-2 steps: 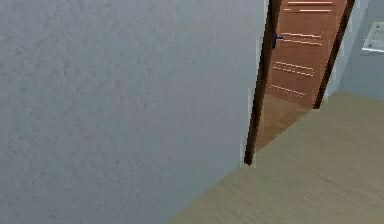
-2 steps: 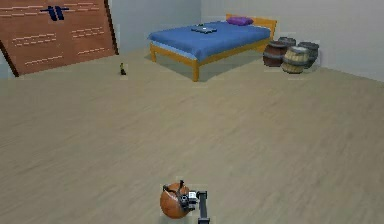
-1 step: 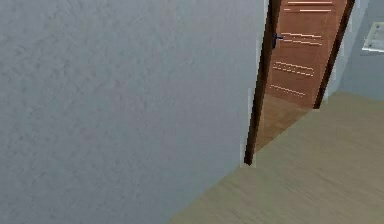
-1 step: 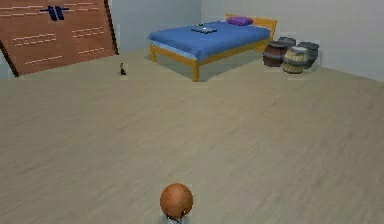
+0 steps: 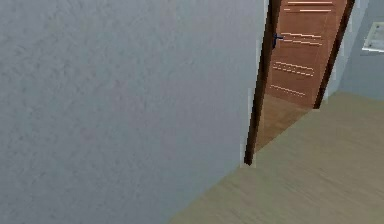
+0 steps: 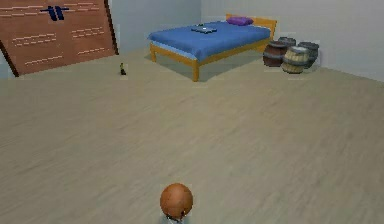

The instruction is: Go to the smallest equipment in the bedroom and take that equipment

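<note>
Ball (image 6: 176, 199), orange-brown, shows low in the arm side view, well apart from the blue bed (image 6: 205, 42). My fingers' state I cannot tell.

Base stands on the pale plank floor (image 5: 300, 170), front close up against a grey wall (image 5: 110, 100) and set at a slant to it. The wall's foot runs from the forward view's lower middle up to its end, right of middle. A brown door (image 5: 300, 55) lies ahead, toward the forward view's upper right. The body's arm side faces open floor, with a bed (image 6: 205, 45) well out across the room. Arm pose and wrist: cannot tell.
</note>
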You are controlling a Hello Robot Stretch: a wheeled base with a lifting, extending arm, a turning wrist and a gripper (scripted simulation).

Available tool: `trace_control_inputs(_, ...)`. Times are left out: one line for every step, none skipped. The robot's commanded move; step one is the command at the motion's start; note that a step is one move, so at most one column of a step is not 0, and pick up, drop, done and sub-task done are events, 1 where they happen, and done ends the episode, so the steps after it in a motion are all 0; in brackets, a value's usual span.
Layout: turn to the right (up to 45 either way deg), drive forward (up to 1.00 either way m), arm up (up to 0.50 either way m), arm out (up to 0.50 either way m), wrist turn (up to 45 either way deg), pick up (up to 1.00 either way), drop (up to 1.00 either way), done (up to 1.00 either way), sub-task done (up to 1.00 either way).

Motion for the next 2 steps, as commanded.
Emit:
trace_control_inputs(0.0, 0.00, 0.10, 0.00, 0.0, 0.00, 0.00, 0.00, 0.00)
trace_control_inputs(0.0, 0.00, 0.00, 0.00, 0.0, 0.00, 0.00, 1.00, 0.00)
